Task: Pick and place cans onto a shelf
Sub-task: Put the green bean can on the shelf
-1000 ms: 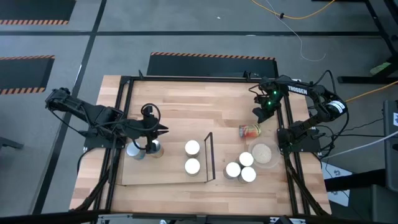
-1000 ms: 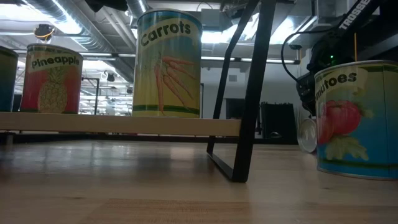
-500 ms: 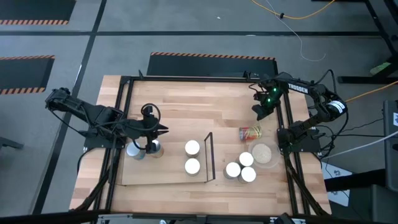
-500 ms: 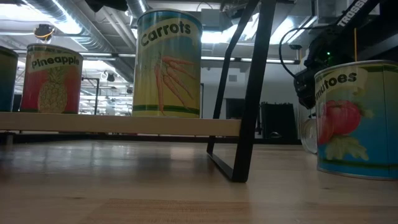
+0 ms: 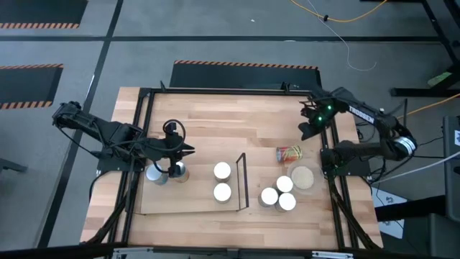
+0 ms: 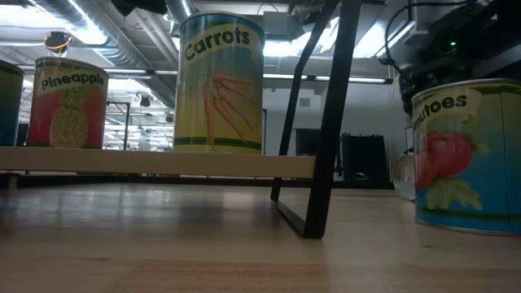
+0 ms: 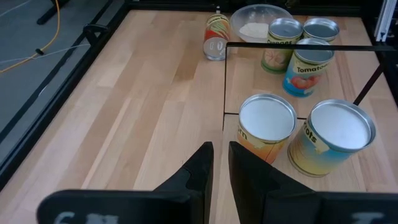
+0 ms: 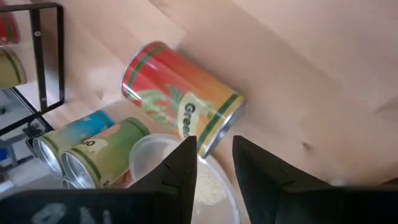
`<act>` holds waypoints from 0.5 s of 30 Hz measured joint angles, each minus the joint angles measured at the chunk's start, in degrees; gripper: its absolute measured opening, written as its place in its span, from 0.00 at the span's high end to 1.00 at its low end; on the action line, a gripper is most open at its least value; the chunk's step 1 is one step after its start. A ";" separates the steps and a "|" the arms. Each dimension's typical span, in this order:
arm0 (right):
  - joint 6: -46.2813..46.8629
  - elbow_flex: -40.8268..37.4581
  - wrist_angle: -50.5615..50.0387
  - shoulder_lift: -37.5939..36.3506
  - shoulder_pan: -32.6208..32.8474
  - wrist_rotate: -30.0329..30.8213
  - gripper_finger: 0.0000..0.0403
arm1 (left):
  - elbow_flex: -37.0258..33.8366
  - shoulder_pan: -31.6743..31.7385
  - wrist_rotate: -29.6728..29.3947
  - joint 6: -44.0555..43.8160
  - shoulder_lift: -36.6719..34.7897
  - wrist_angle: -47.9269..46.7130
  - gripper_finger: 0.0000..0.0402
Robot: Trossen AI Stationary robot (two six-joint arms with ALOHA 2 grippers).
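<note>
Right gripper [image 5: 307,131], fingers slightly apart and empty, hovers beside toppled can [image 5: 289,152]; left gripper [image 5: 188,151] nearly closed over shelf [image 5: 194,201]

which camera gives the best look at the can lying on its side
The right wrist view: the tipped can lies near its middle, red label and one end plain. The high view shows it small, beside the dish. The left wrist view shows it far off. In the low view I cannot make it out.
</note>
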 joint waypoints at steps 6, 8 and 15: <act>3.30 -8.25 3.54 -6.11 0.00 -5.33 0.73 | -0.01 -0.01 0.00 0.01 0.00 0.02 0.89; 4.87 -10.58 4.44 -7.76 0.00 -5.13 0.73 | -0.02 -0.01 0.00 0.01 0.00 0.02 0.89; 9.49 -14.82 10.89 -10.13 0.07 -5.06 0.73 | 0.00 -0.01 -0.02 0.01 0.00 0.02 0.89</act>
